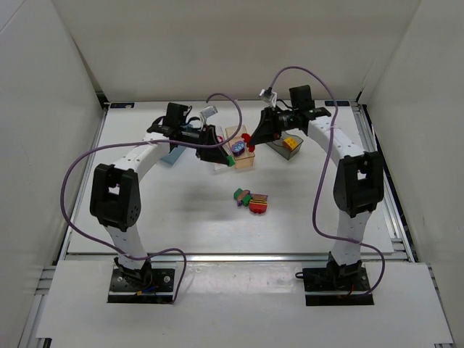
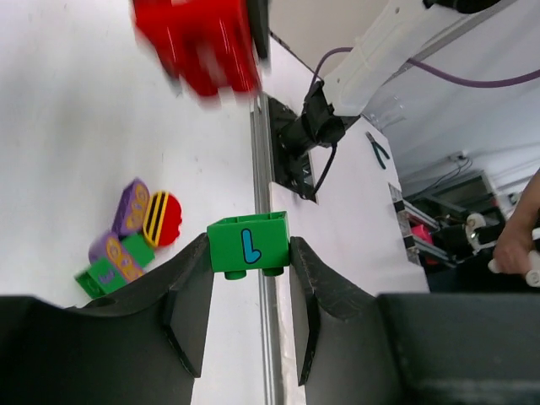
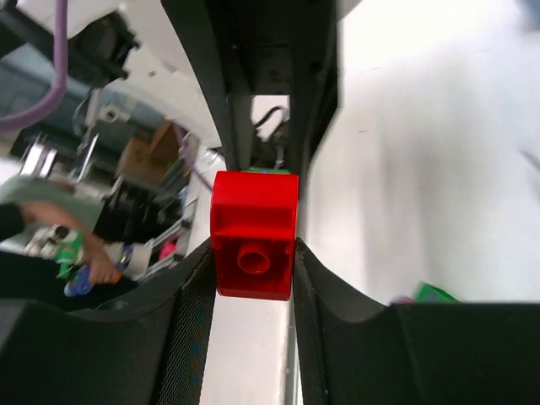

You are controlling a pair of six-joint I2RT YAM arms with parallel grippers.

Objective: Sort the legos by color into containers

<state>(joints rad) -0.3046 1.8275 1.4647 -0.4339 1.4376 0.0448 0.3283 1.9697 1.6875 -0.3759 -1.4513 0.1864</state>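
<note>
White table (image 1: 181, 217): left hand (image 2: 249, 253) is gripping green brick (image 2: 245, 240), right hand (image 3: 253, 253) is gripping red brick (image 3: 253, 236) just ahead of it; crowding is probably risking a bump and drop.

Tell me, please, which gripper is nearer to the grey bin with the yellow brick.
Right. The right gripper, shut on a red brick, hangs just left of the grey bin; the left gripper, gripping a green brick, is at the left edge of the peach-orange bin.

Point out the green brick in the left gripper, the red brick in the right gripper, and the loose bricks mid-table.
green brick (image 2: 249, 245): left wrist view, face with the blue letter.
red brick (image 3: 253, 246): right wrist view, face with the round socket.
loose bricks (image 1: 251, 201): top view, middle of the cluster.
</note>
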